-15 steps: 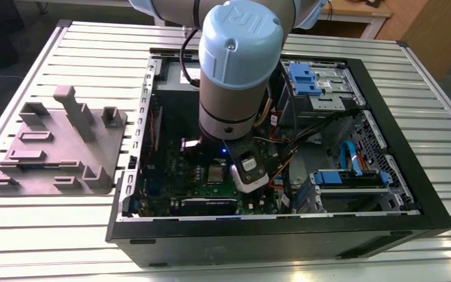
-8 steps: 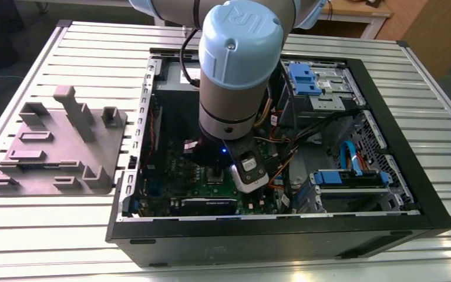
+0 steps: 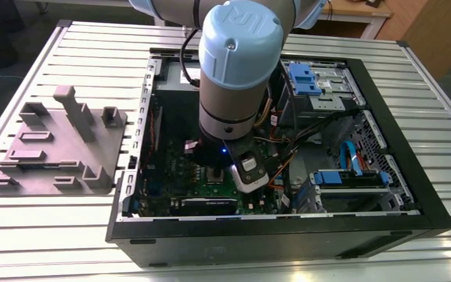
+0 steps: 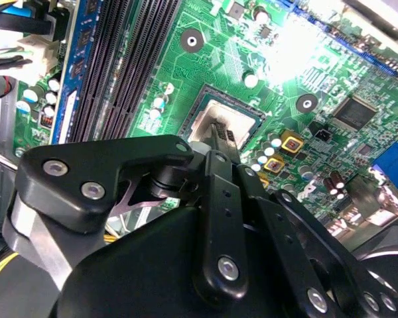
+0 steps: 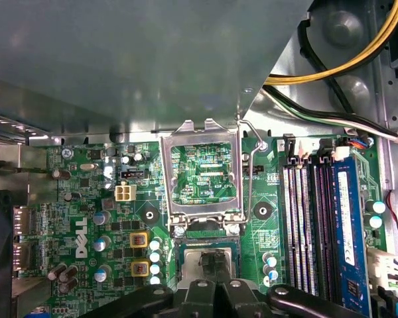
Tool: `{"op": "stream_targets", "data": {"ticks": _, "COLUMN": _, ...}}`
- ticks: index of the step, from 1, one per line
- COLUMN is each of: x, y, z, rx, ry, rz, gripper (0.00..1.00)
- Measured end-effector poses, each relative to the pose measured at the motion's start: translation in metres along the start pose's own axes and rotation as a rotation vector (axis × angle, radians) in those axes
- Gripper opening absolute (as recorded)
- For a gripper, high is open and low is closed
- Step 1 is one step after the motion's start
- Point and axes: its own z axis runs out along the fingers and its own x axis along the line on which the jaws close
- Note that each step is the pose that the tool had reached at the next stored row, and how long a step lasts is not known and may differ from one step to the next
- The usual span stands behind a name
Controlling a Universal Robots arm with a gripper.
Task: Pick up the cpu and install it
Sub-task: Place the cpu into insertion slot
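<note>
Silvery-grey and square, the cpu point(image 4: 242, 117) lies flat in the socket point(image 4: 204, 98) on the green motherboard point(image 4: 305, 59). Its metal top faces up, its edges run parallel to the memory slots point(image 4: 129, 59), and it has no long axis. The gripper point(image 4: 222, 138) has its jaws closed together over the cpu's middle, clasping nothing. In the exterior view, a grey fixture plate point(image 3: 53, 147) sits at nine o'clock from the arm point(image 3: 237, 70).

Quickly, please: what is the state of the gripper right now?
Gripper: closed, holding nothing; its tips meet over the middle of the cpu.
</note>
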Motion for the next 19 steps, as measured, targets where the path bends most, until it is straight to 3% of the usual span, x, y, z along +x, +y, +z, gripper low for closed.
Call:
{"op": "stream_targets", "data": {"ticks": 7, "x": 0.0017, "y": -0.0003, "z": 0.0021, "rx": 0.0144, "ry": -0.0015, "rz": 0.0, "gripper": 0.1}}
{"op": "stream_targets", "data": {"ticks": 19, "x": 0.0024, "y": -0.0007, "z": 0.0057, "rx": 0.0149, "ry": -0.0016, "rz": 0.001, "gripper": 0.1}}
